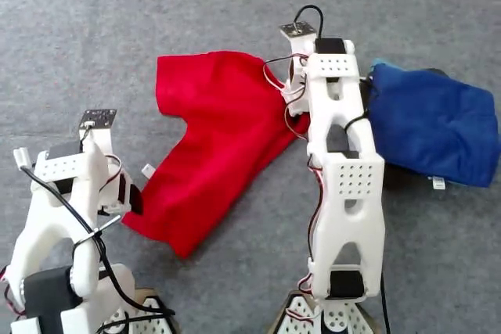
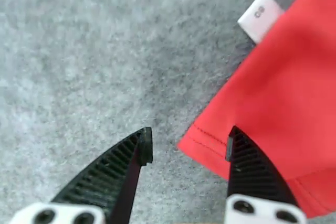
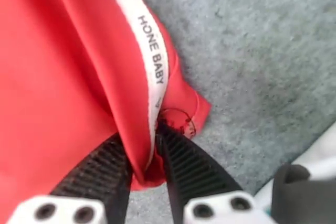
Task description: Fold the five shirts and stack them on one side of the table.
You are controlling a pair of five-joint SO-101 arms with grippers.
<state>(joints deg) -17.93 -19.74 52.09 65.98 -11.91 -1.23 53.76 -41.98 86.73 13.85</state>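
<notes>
Blue shirt (image 1: 434,123) looks folded, near right edge of table (image 1: 78,52). Red shirt (image 1: 215,146) folded in half at centre. Right gripper (image 3: 140,140) pinches collar; left gripper (image 2: 190,135) gapes over hem corner. Some folding remains.

Plain red shirt (image 1: 211,138), white lettered band (image 3: 149,51) in the black-ribbed right claw (image 3: 140,148); blue shirt (image 1: 434,123) beside it; grey desk (image 1: 78,52).

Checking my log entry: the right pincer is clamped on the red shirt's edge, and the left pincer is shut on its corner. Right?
No: the left pincer stands open at the red shirt's corner, gripping nothing, as the left wrist view shows. The right pincer is indeed clamped on the shirt's edge.
</notes>
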